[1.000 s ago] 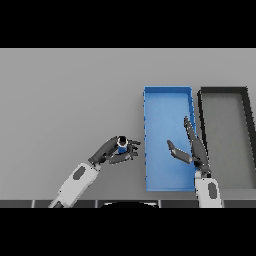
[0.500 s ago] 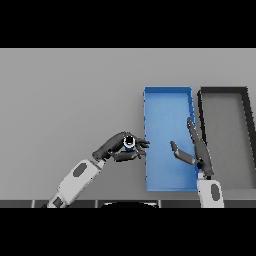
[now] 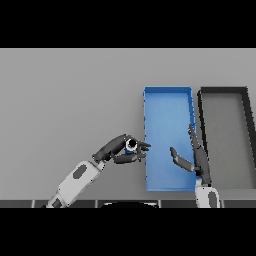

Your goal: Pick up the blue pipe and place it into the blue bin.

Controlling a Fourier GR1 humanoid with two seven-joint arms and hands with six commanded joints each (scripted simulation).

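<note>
Nearest you, your right hand [image 3: 196, 158] sits over the near right part of the blue bin [image 3: 167, 95], fingers straight and relaxed, thumb spread toward the left, holding nothing. To its left, at much the same depth, your left hand [image 3: 119, 149] reaches in from the lower left with its fingers and thumb curled round the blue pipe [image 3: 131, 145]. You see the pipe end-on, a pale ring with a dark bore, pinched between thumb and fingers. It is held just beside the bin's left wall, on the outer side, and your fingertips reach as far as that wall. Farther out, the bin stretches away from you on the grey worktop [image 3: 65, 100], its floor bare. A dark grey bin [image 3: 223, 91] lies alongside it on the right, close by.
</note>
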